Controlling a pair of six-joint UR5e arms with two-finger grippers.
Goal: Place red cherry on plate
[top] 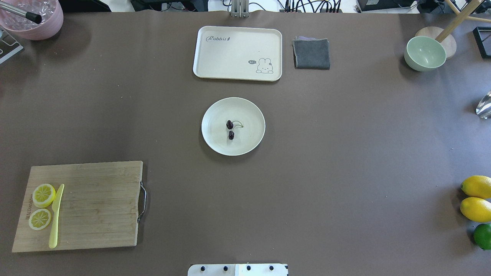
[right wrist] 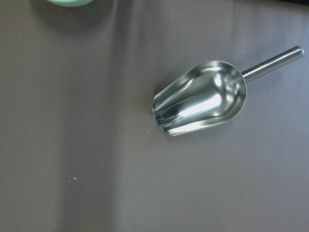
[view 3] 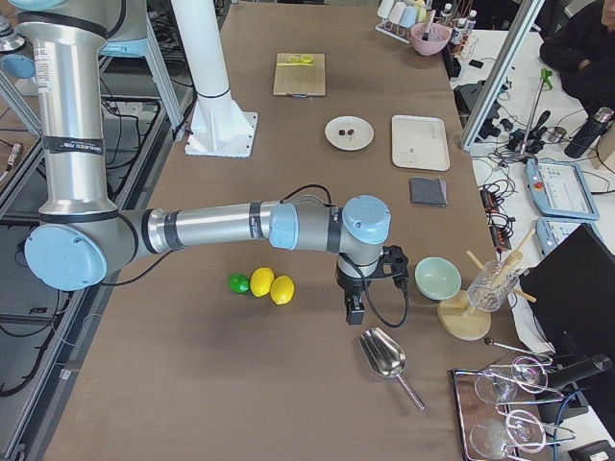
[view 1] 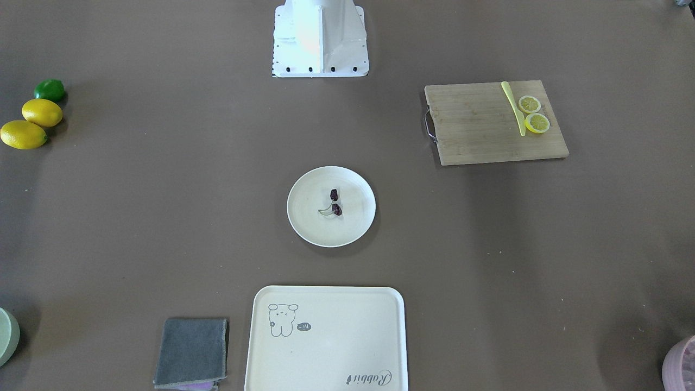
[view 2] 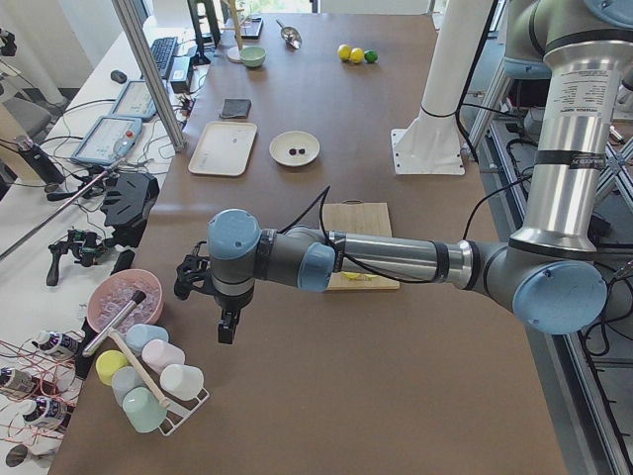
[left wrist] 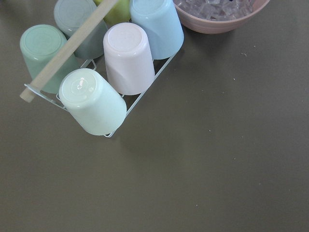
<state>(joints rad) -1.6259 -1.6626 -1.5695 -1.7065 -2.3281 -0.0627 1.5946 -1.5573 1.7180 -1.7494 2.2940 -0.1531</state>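
Note:
The red cherry (view 1: 335, 202) is a pair of tiny dark maroon fruits on thin green stems, lying near the middle of the round cream plate (view 1: 309, 217) at the table's centre. The overhead view shows the same cherry (top: 230, 129) on the plate (top: 249, 142). Neither arm is near it. My left gripper (view 2: 227, 332) hangs over the table's left end beside a rack of cups; I cannot tell if it is open or shut. My right gripper (view 3: 354, 312) hangs at the right end above a metal scoop; its state cannot be told either.
A cream tray (top: 215, 53) and a grey cloth (top: 311, 53) lie beyond the plate. A cutting board (top: 96, 203) with lemon slices and a yellow knife is at near left. Lemons and a lime (top: 481, 234) sit at right, with a green bowl (top: 425, 53) at far right.

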